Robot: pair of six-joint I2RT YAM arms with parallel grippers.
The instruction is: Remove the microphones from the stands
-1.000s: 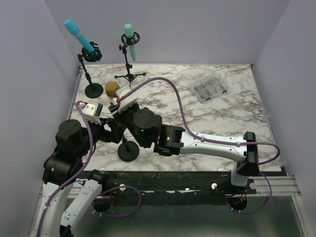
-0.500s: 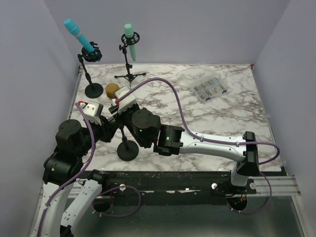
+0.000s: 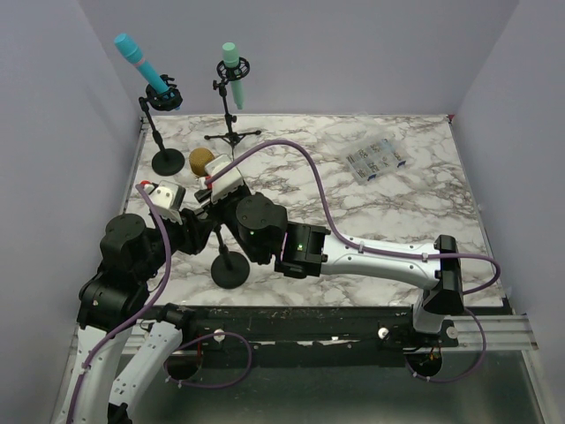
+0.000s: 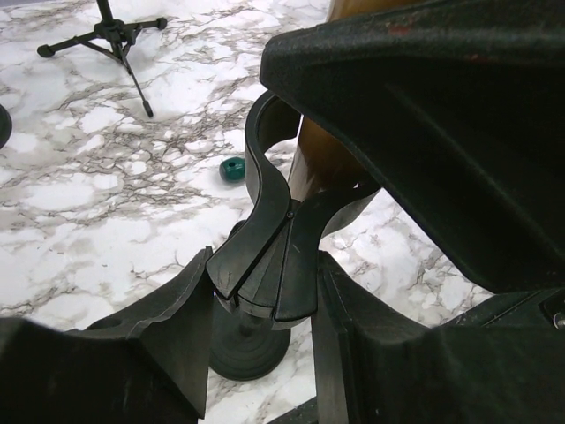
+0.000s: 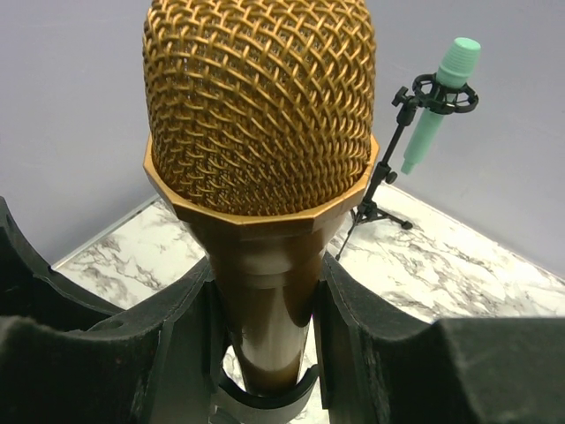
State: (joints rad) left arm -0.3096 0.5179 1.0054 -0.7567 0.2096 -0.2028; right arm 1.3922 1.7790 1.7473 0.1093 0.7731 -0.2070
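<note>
A gold microphone [image 5: 256, 115] stands upright in the clip [image 4: 274, 256] of a black round-based stand [image 3: 231, 272] near the table's front left. My right gripper [image 5: 263, 291] is shut on the microphone's body just under the mesh head, one pad on each side. The head [image 3: 200, 160] shows above that gripper [image 3: 221, 181] in the top view. My left gripper [image 4: 263, 300] is lower down, its fingers closed against both sides of the stand's clip, above the base [image 4: 250, 349]. The microphone's brown shaft [image 4: 322, 163] still sits in the clip.
A blue microphone [image 3: 141, 60] on a round-based stand [image 3: 168, 162] is at the back left. A green microphone [image 3: 233, 75] on a tripod stands beside it. A clear plastic box [image 3: 377, 160] lies at the back right. A small green piece [image 4: 232, 168] lies on the marble.
My left gripper's jaws have closed in on the stand's clip and its wrist has stayed in place. The right gripper and microphone have barely moved.
</note>
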